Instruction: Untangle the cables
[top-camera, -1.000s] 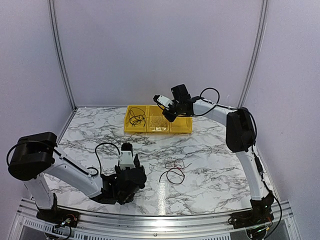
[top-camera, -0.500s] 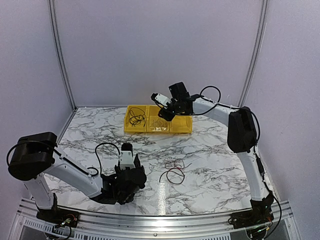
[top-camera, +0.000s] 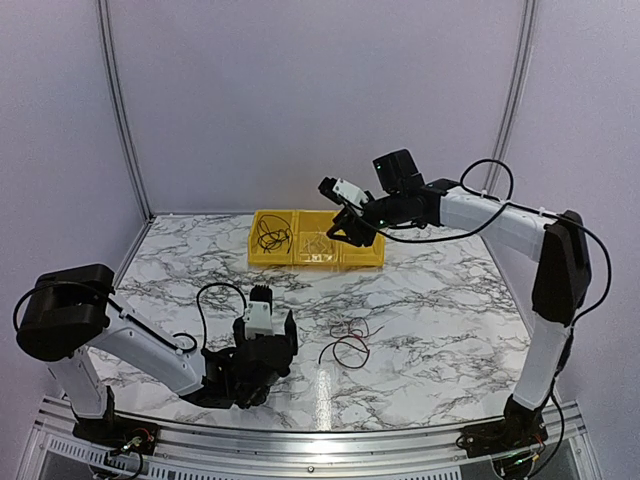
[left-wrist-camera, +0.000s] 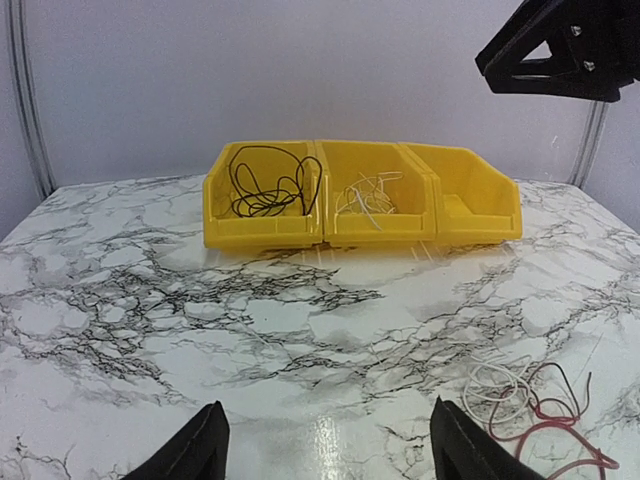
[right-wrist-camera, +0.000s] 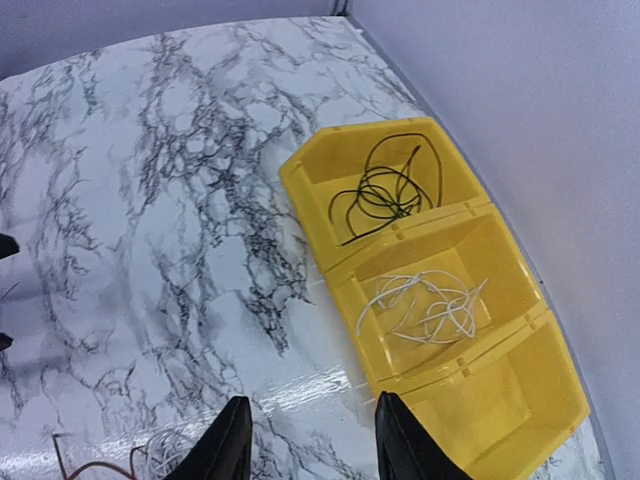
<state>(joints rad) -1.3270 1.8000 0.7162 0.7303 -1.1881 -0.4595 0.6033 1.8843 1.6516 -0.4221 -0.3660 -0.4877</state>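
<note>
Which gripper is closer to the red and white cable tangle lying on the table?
Left. The left gripper sits low, the tangle just ahead to its right. The right gripper hangs high between the yellow bins and the tangle.

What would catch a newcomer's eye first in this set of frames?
The bright yellow three-part bin at the far side of the marble table stands out, with black cables in its left compartment and pale cables in the middle one. Nearer, right of centre, a small red and pale tangle lies on the marble. The right gripper hangs open high near the bin, while the left gripper sits low and open near the front edge.
</note>
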